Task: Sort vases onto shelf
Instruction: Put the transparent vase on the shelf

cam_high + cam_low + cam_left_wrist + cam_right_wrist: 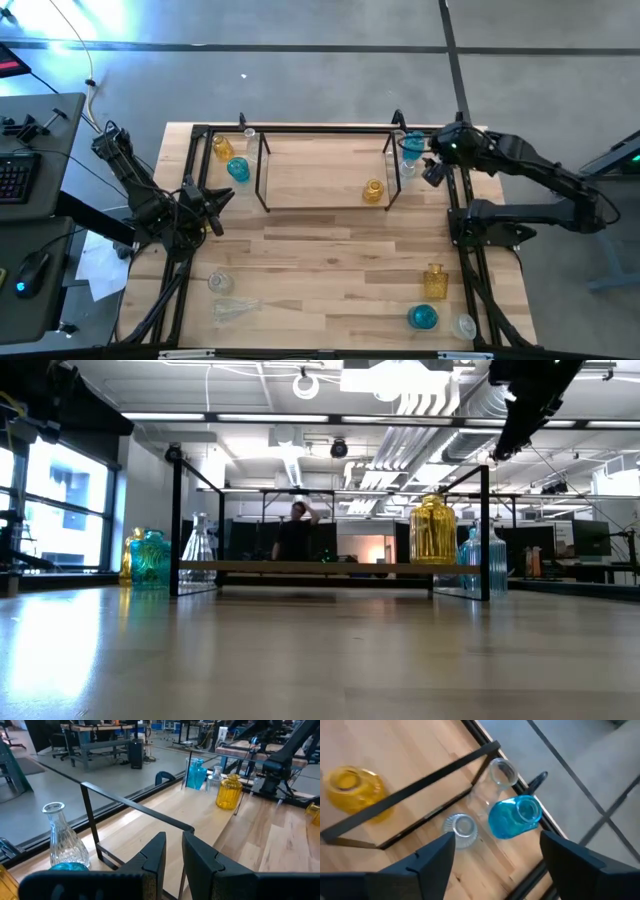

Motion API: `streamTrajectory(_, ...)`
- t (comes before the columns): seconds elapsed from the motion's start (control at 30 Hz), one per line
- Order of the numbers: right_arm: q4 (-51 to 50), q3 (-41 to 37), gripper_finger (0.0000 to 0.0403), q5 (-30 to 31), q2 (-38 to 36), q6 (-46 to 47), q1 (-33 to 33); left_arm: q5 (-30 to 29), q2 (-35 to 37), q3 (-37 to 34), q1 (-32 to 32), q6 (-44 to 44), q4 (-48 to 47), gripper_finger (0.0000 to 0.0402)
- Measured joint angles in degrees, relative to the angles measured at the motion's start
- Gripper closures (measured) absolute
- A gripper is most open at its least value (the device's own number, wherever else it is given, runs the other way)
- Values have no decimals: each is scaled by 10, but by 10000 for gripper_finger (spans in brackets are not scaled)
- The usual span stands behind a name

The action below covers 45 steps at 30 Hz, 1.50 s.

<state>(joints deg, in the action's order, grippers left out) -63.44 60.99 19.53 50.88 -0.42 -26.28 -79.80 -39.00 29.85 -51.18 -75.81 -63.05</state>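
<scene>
While the right gripper (495, 852) hangs above the far-right corner of the table, its fingers are spread wide with nothing between them. Directly below, a blue vase (514, 817) stands just outside the right end of the shelf (262, 172), close beside two clear vases (501, 772); a grasp here is judged likely, since the jaws are parted over it. Just inside that end, on the shelf floor, an amber vase (373, 191) is seen. The left gripper (172, 857) is held near the shelf's left end, fingers nearly together and empty, apparently waiting. Yellow, blue and clear vases are grouped outside the left end (230, 158). Five more are left at the near edge (434, 282), not yet sorted.
</scene>
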Motion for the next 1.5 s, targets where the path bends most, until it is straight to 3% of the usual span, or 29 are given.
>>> streamTrajectory(0.3, 17, 0, 115, 13, 65, -34, -42, 1, 0, 0, 0, 20, 0, 346)
streamTrajectory(0.57, 19, 0, 115, 12, 68, -34, -74, 2, 0, 0, 0, 22, 2, 346)
streamTrajectory(0.77, 30, 0, 115, -42, 81, -11, -114, 4, 0, 0, 0, 35, 2, 346)
streamTrajectory(1.23, 36, 0, 115, -20, 187, 34, -124, 4, 0, 0, 0, 35, 3, 346)
streamTrajectory(1.5, 36, 0, 115, -58, 195, 66, -112, 43, 0, 0, 0, 52, 3, 346)
